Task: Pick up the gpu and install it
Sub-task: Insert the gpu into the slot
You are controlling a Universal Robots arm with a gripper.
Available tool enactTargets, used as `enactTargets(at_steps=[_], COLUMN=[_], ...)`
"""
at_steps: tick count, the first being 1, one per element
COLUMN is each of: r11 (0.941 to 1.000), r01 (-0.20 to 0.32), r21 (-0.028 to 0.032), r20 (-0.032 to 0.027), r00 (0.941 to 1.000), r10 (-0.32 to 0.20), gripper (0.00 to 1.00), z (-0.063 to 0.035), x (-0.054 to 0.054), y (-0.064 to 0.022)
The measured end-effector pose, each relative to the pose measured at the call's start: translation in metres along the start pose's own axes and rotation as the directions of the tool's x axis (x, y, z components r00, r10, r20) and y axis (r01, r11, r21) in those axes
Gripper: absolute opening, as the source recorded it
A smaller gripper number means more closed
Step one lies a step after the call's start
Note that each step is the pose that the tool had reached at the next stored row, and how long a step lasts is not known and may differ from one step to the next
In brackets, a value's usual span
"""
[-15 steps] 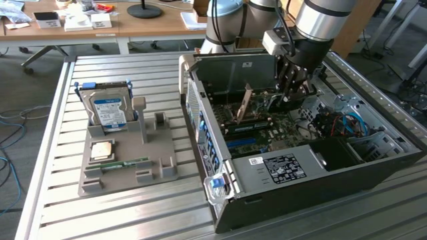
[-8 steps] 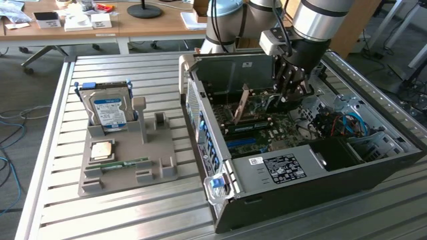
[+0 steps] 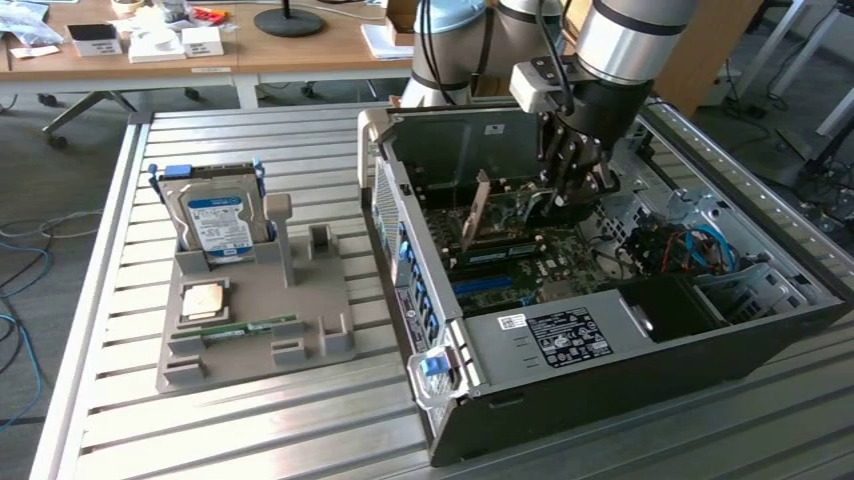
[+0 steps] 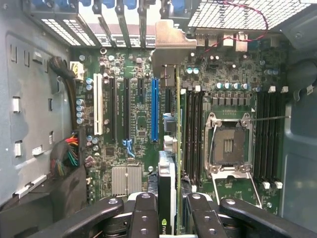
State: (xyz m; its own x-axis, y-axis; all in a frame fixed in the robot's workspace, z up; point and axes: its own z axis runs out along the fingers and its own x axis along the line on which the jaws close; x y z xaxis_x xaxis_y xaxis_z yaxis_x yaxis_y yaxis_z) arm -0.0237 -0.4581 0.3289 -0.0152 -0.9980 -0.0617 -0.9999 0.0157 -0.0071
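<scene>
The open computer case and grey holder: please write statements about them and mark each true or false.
1. The fingers clamp the thin greenish-tan gpu card inside the open dark metal computer case. True.
2. The blue-labelled silver hard drive lies flat inside the case. False: it stands upright in the grey plastic holder.
3. The square processor socket on the green motherboard is empty. True.
4. The slim green RAM stick sits in a motherboard slot. False: it lies on the holder.
</scene>
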Motion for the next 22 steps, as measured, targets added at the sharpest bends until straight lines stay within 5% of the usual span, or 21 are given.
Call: enactTargets(at_steps=[22], r11=[0.9999], r01=[0.017], r21=[-0.0011], r20=[0.0002], r00=[0.9999], r10=[-0.017], gripper=[0.27], z=[0.0121], x=[0.008], y=[0.0074])
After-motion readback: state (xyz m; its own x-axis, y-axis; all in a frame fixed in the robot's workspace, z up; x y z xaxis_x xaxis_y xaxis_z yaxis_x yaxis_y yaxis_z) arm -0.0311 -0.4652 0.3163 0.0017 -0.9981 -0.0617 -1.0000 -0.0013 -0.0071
